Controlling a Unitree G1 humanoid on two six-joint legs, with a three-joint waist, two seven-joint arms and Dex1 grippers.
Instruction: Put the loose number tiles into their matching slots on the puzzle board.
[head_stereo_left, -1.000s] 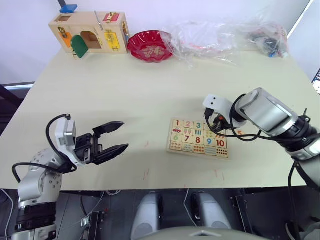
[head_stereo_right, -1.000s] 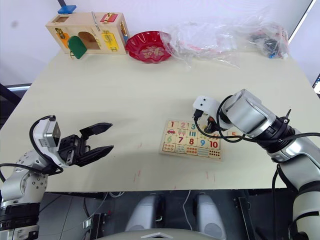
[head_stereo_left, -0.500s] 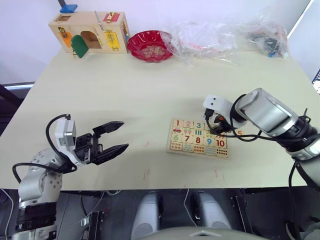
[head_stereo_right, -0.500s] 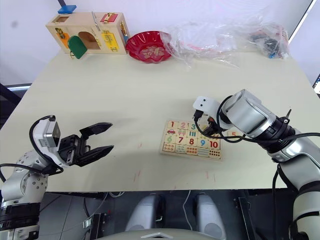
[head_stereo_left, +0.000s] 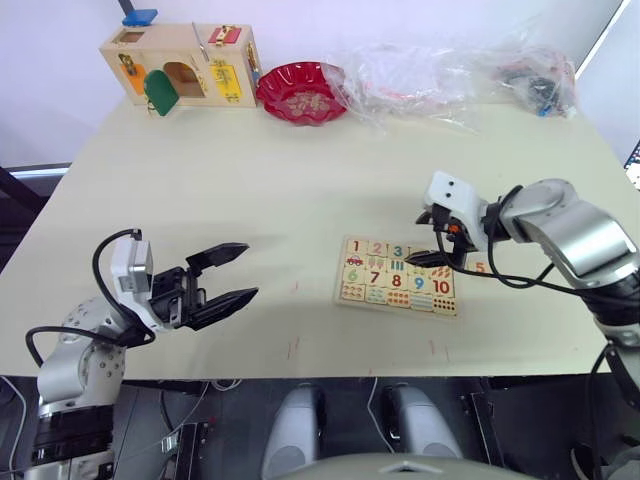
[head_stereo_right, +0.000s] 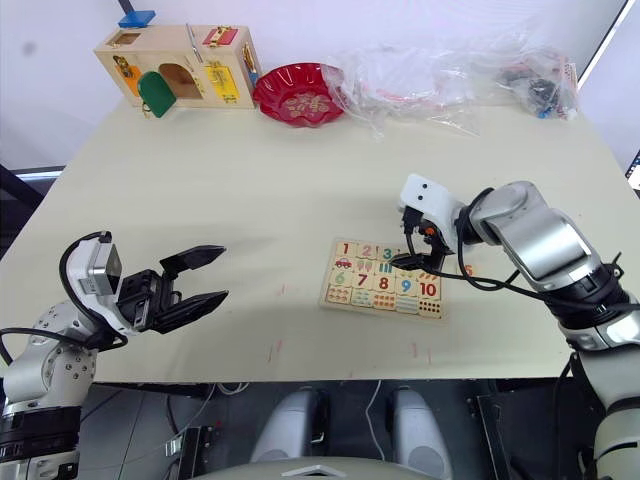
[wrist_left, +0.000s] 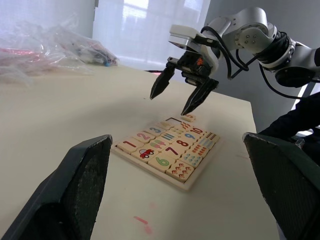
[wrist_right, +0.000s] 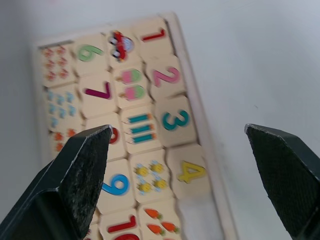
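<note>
Four numerals, 1 to 4, sit in the puzzle board's (wrist_right: 197, 125) edge row; tile 5 (head_stereo_left: 480, 267) lies beside it. The right gripper (wrist_left: 182, 95) hovers above, released and empty. The left gripper (head_stereo_left: 225, 274) is spread wide, well apart.

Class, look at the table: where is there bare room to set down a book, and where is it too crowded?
Free: the wide stretch between the puzzle board and the red bowl, and left of the board. Crowded: the far edge, with the wooden box, bowl and plastic bags.

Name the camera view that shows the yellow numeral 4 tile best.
The right wrist view: the yellow 4 tile lies close and readable in the pale-wood puzzle board. In the eye views the right gripper hangs over it; the left wrist view shows it tiny.
</note>
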